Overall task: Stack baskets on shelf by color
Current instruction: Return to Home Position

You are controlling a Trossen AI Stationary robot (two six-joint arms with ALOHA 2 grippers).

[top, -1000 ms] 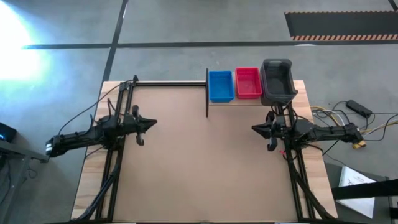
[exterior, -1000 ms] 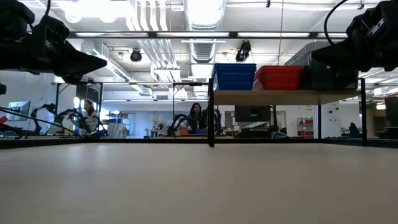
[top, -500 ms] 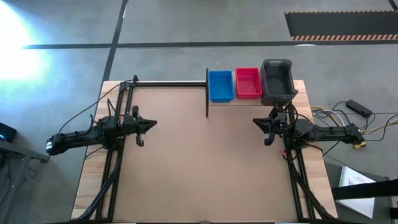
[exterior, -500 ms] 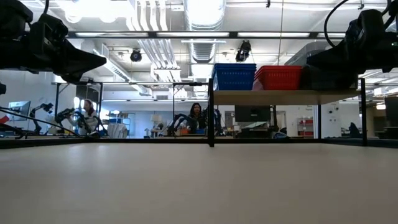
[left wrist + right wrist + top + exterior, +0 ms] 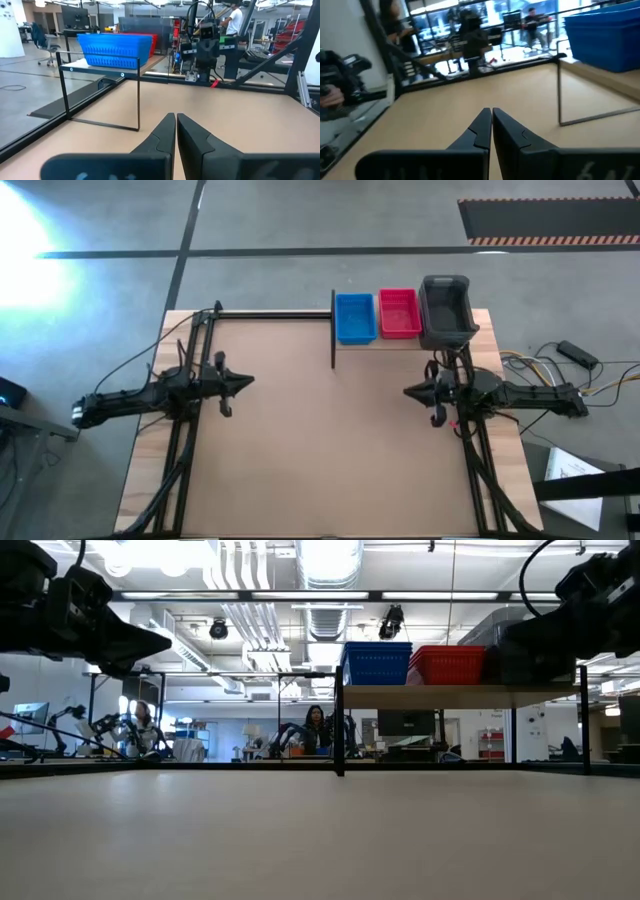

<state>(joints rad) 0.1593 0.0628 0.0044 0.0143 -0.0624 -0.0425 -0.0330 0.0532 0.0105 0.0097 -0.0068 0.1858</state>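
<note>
The blue basket (image 5: 355, 318), the red basket (image 5: 399, 313) and the larger grey basket (image 5: 446, 311) stand side by side with their bottoms on the wooden shelf (image 5: 385, 343) at the table's far right. In the low view the blue basket (image 5: 377, 662) and the red basket (image 5: 448, 664) sit on the shelf board (image 5: 450, 695); my right arm partly hides the grey basket (image 5: 500, 662). My left gripper (image 5: 247, 381) hovers shut over the table's left side. My right gripper (image 5: 408, 391) hovers shut on the near side of the shelf. Both wrist views show the fingers closed, left gripper (image 5: 176, 116) and right gripper (image 5: 491, 110).
A black upright post (image 5: 333, 330) marks the shelf's left end, and a black rail (image 5: 270, 313) runs along the table's far edge. The brown tabletop (image 5: 320, 450) lies between the two arms. People sit in the room beyond the table (image 5: 315, 730).
My right gripper has shifted a little toward the table's far edge and then come back toward the near edge, staying shut. The baskets have kept their places on the shelf.
</note>
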